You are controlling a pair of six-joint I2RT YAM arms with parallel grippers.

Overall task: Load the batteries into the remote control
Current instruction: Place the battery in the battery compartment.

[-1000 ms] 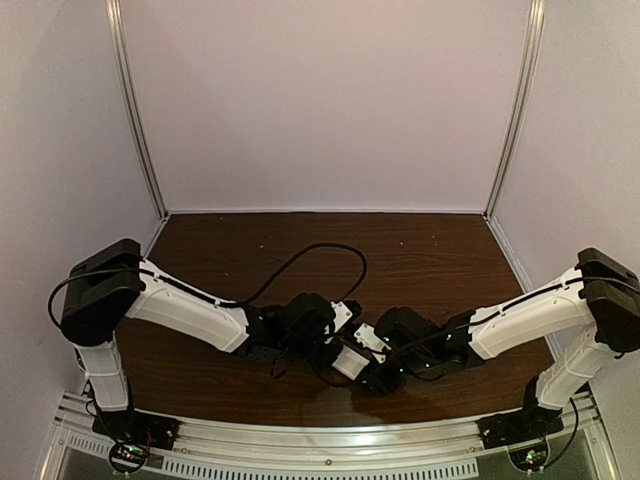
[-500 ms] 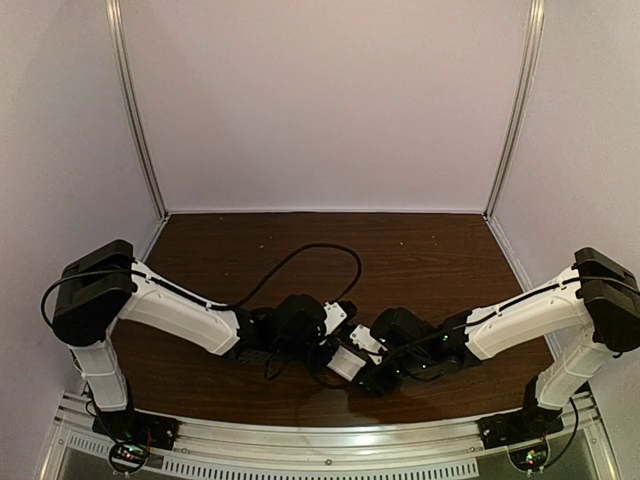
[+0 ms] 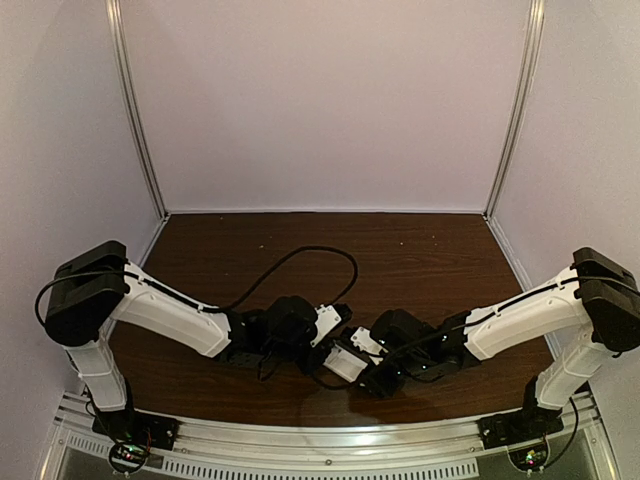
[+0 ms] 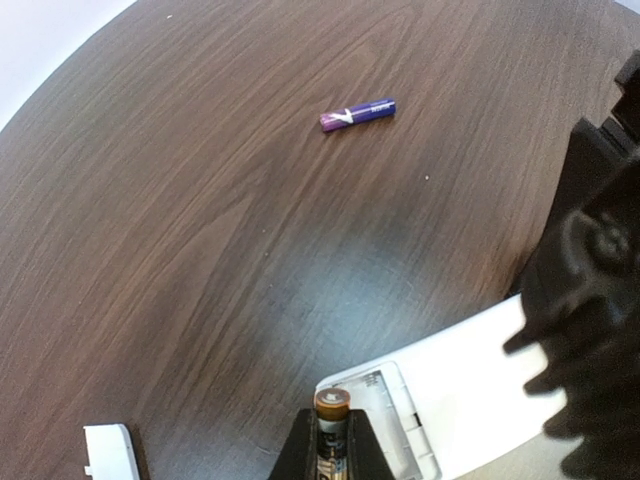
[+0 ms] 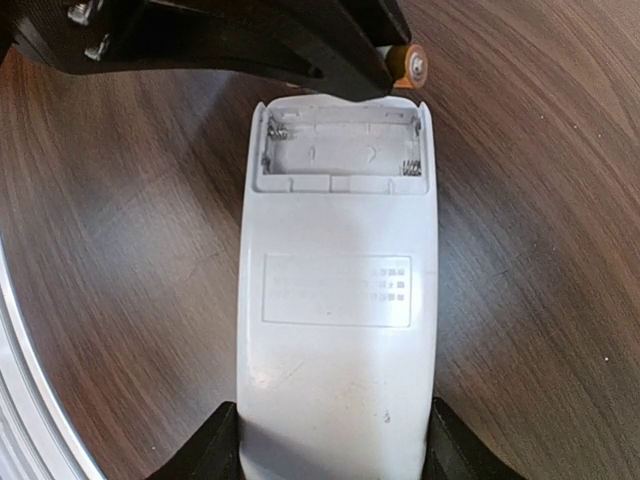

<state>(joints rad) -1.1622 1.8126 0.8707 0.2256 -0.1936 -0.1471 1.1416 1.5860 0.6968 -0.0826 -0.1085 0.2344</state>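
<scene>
The white remote control lies back up, its empty battery compartment open at the far end. My right gripper is shut on the remote's near end. My left gripper is shut on the gold-brown battery. The battery's tip is just outside the compartment's corner, and it also shows in the right wrist view. The dark blue-purple battery lies loose on the table farther off. In the top view both grippers meet at the remote near the front edge.
A small white battery cover lies on the wooden table to the left of my left gripper. A black cable loops over the table behind the left arm. White walls enclose the table on three sides.
My left arm has shifted a little to the left and toward the front with the gold-brown battery. The right gripper and the remote have followed slightly.
</scene>
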